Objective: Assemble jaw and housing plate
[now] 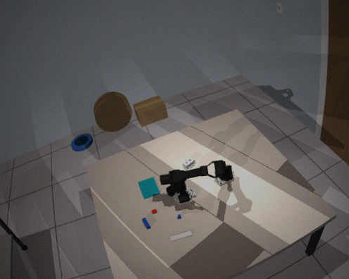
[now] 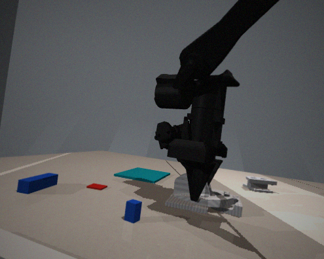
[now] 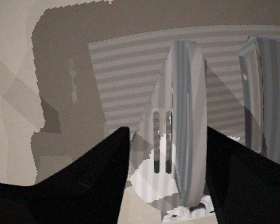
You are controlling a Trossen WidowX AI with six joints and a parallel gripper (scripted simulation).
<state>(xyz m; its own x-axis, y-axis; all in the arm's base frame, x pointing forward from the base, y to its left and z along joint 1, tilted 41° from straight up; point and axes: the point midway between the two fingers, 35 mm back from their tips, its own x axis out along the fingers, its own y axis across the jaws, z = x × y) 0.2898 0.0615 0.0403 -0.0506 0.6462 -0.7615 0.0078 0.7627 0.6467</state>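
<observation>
Wrist view: the black, tapering fingers point(image 2: 196, 189) are clenched on a smooth grey slotted piece point(image 3: 189, 125), narrow and curved along its crest. It stands over a pale, finely ribbed base point(image 1: 192, 193) point(image 2: 182, 203) point(image 3: 123, 75) on the counter point(image 1: 270, 197) point(image 2: 74, 222) point(image 3: 11, 100); whether its gear teeth mesh, I cannot tell. Another curved grey piece point(image 3: 276, 95) rises beside it, apart. A pale bracket-shaped part point(image 1: 190, 165) point(image 2: 258, 184) rests away from the base. Elsewhere lie a thin, flat teal square point(image 1: 149, 187) point(image 2: 143, 174), a blue oblong bar point(image 1: 146, 223) point(image 2: 38, 184) and a thin red tile point(image 1: 154, 211) point(image 2: 97, 186); a small blue block point(image 1: 179, 216) point(image 2: 133, 211) stands upright.
</observation>
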